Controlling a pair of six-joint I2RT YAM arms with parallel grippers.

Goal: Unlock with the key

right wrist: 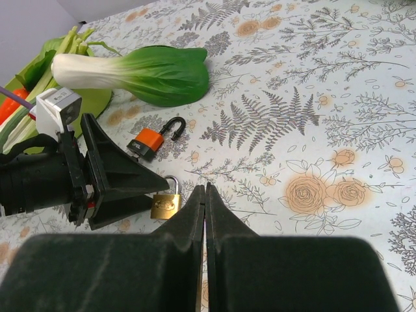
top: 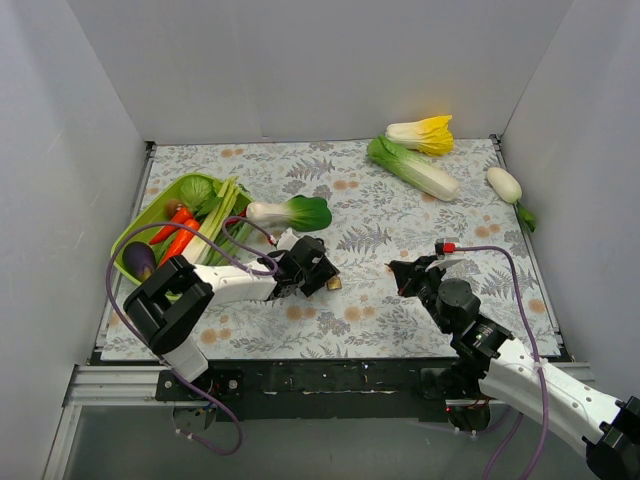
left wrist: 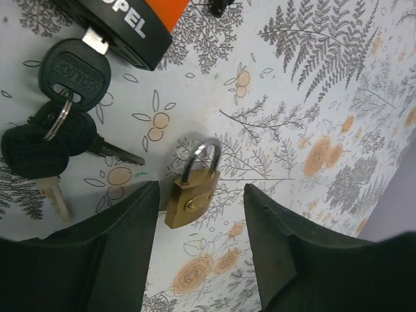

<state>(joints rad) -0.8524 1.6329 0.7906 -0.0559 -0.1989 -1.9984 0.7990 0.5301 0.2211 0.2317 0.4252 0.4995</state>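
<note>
A small brass padlock [left wrist: 192,188] lies flat on the floral mat with its shackle closed. My left gripper [left wrist: 201,190] is open, its fingers on either side of the padlock's body just above the mat. An orange and black padlock [left wrist: 123,19] lies just beyond with its shackle swung open [right wrist: 172,125]. A black-headed key [left wrist: 73,68] is in its base, and two more black keys [left wrist: 39,153] hang from the ring. My right gripper [right wrist: 205,188] is shut and empty, pointing at the brass padlock [right wrist: 166,203] from the right.
A green tray [top: 135,240] of carrots, eggplant and greens stands at the left. A bok choy [top: 295,212] lies just behind the locks. A napa cabbage [top: 412,167], a yellow-tipped cabbage [top: 425,133] and a white radish [top: 505,185] lie at the back right. Grey walls surround the mat.
</note>
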